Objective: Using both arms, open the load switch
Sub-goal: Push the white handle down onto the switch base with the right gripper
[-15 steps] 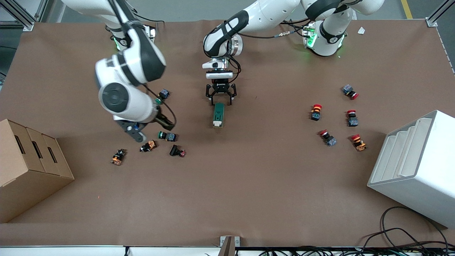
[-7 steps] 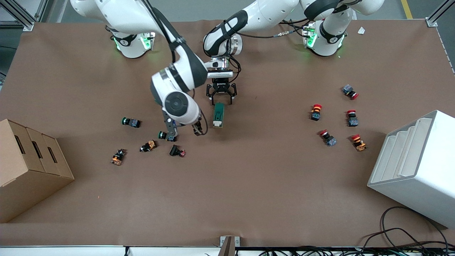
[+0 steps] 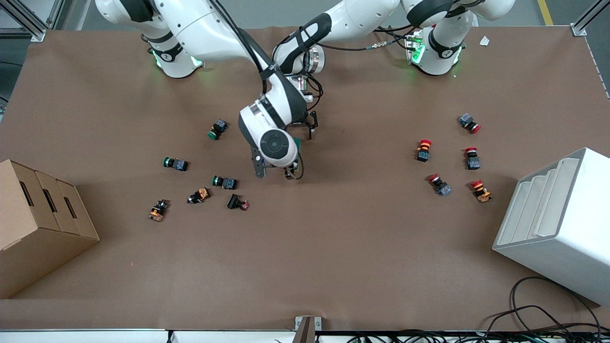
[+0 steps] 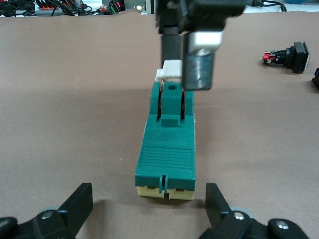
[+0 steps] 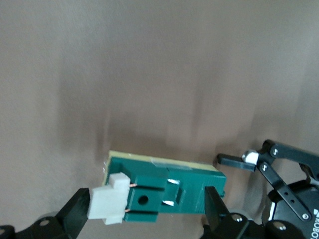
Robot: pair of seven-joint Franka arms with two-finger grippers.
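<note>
A brown tabletop [image 3: 333, 247] seen from above, with two white arms reaching in from 12 o'clock. The load switch [image 4: 167, 144], a dark-green block on a cream base, lies flat near the middle. It runs from 12 to 6 o'clock, with its white lever [image 4: 168, 73] at the 6 o'clock end. It has not moved.

The change is in the right arm. A second ago it hung over the green push-buttons [image 3: 224, 182] at about 8 o'clock from the switch. It has since swept across and now covers most of the switch in the front view. The right gripper [image 5: 147, 209] is over the lever end. Its fingers [image 5: 77, 211] are spread apart along the block's length, with the lever between them. They do not look pressed onto it yet.

The left gripper [image 4: 148, 191] has kept its place at the switch's 12 o'clock end, low over the tabletop. Its fingers [image 4: 79, 204] are spread wide on either side of that end, touching nothing.

Both arms are now at the switch, so the approach looks done. What seems left is for the left fingers to clamp the body and the right fingers to catch the lever and lift it. The red push-buttons [image 3: 424, 148] at 3 o'clock lie well apart.
</note>
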